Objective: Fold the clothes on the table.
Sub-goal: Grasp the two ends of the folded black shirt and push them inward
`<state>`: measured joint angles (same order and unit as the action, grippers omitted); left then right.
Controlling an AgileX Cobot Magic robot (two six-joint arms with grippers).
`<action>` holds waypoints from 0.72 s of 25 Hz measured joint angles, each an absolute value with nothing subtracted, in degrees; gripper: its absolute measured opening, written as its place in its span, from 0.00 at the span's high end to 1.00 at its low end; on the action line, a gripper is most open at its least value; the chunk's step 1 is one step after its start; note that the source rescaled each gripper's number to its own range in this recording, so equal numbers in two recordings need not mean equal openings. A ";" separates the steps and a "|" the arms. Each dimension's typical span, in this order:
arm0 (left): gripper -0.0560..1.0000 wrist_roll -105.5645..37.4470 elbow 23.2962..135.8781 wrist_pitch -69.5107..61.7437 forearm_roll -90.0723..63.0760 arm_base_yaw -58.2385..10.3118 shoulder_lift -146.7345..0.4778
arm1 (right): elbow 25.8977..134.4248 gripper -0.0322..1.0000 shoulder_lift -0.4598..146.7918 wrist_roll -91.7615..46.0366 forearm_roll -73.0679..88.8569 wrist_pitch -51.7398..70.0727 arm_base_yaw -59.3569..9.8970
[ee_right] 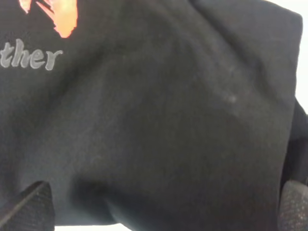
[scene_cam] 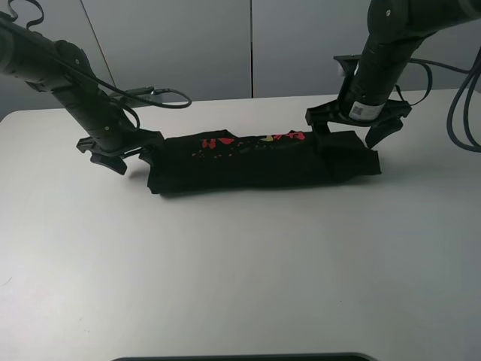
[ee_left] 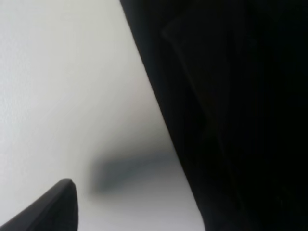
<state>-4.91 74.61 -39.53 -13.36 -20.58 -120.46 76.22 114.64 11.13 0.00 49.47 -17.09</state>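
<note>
The black T-shirt (scene_cam: 263, 162) lies folded into a long strip across the white table (scene_cam: 225, 263), with red and yellow print along its far edge. My left gripper (scene_cam: 126, 154) is open, low at the strip's left end and beside the cloth. In the left wrist view one finger (ee_left: 50, 211) shows over bare table, with the shirt edge (ee_left: 231, 120) next to it. My right gripper (scene_cam: 351, 129) is open just above the strip's right end. The right wrist view shows both fingertips (ee_right: 26, 207) spread over the black cloth (ee_right: 168, 120) and holding nothing.
A black cable (scene_cam: 154, 96) trails from the left arm over the table's far edge. Cables (scene_cam: 462, 113) hang at the far right. A dark object (scene_cam: 240, 357) sits at the front edge of the table.
</note>
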 joint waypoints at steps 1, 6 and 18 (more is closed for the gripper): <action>0.02 -4.49 74.61 -39.53 -12.80 -20.58 -120.59 | 76.22 0.00 114.64 11.38 -0.30 49.47 -17.09; 0.02 -3.19 74.61 -40.14 -10.53 -20.58 -120.71 | 76.22 0.00 116.94 11.50 -0.57 49.36 -17.09; 0.02 -3.15 74.61 -41.06 -10.17 -20.58 -120.71 | 76.22 0.00 121.60 16.02 -4.47 46.60 -17.09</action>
<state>-3.15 74.61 -41.06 -10.17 -20.58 -120.71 76.22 121.60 16.02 -4.47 46.60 -17.09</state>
